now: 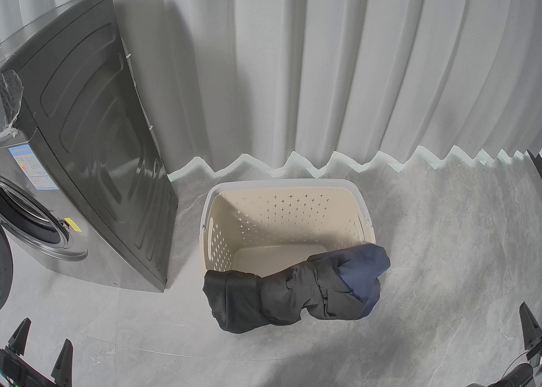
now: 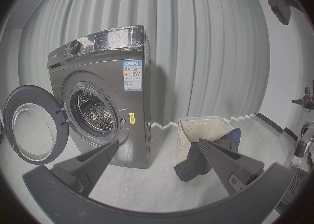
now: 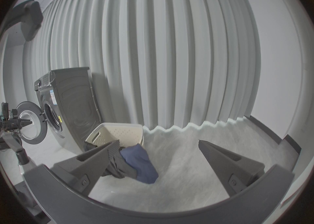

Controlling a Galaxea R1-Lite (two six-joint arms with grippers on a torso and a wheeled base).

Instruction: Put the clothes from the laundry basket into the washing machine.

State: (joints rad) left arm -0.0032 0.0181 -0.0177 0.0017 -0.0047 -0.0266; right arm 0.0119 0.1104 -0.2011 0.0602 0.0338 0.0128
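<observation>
1 crumpled dark garment (image 1: 293, 292) over perforated plastic basket (image 1: 282, 184)

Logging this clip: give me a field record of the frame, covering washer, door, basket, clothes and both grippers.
washing machine: grey front-loader, drum looks empty
door: swung open
laundry basket: cream, perforated, standing to the robot's right of the washing machine
clothes: dark bundle with a blue part, draped over the basket's near rim, hanging outside
left gripper: open, empty, apart from the clothes
right gripper: open, empty
</observation>
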